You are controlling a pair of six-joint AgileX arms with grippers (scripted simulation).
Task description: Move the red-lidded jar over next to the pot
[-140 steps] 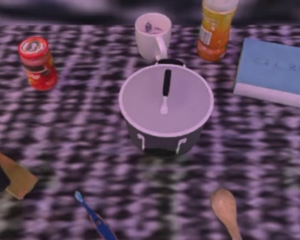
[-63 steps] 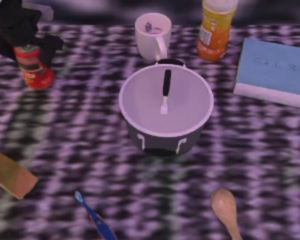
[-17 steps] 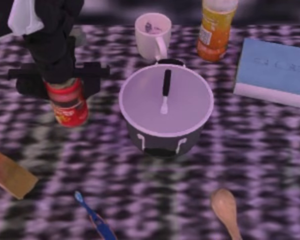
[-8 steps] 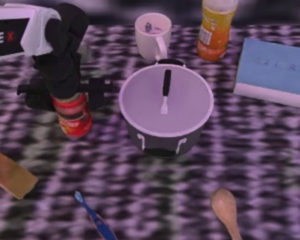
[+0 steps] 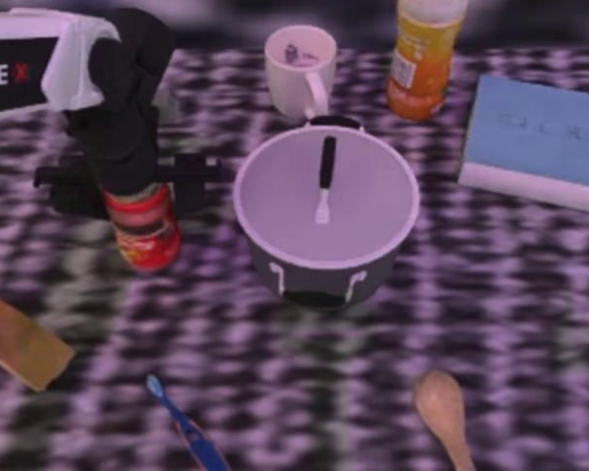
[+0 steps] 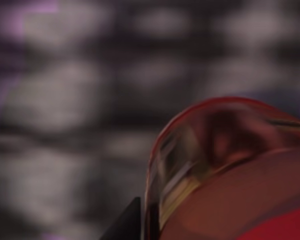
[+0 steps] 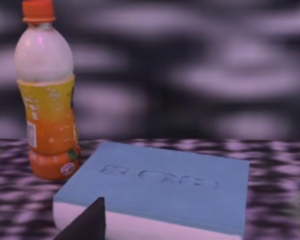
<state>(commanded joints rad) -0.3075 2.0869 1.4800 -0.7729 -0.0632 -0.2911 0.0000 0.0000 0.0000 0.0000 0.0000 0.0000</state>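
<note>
The red-lidded jar (image 5: pixel 145 234) stands upright left of the pot (image 5: pixel 319 280), with a strip of cloth showing between them. My left gripper (image 5: pixel 128 186) comes down from above and is shut on the jar's top, hiding the lid in the top view. In the left wrist view the jar (image 6: pixel 230 170) fills the near field beside one dark fingertip (image 6: pixel 127 225). The pot is dark grey with a pale rim and has a black-handled lid (image 5: pixel 325 177). My right gripper (image 7: pixel 199 227) is out of the top view; it is open and faces the blue book.
A white mug (image 5: pixel 299 61) stands just behind the pot, and an orange bottle (image 5: pixel 424 54) at the back right. A blue book (image 5: pixel 540 137) lies at the right. Near the front lie a wooden block (image 5: pixel 20 343), a blue toothbrush (image 5: pixel 185 424) and a wooden spoon (image 5: pixel 444 412).
My left gripper took the jar at the far back left and carried it rightward and forward to the pot's left side. In the last half second it has barely moved.
</note>
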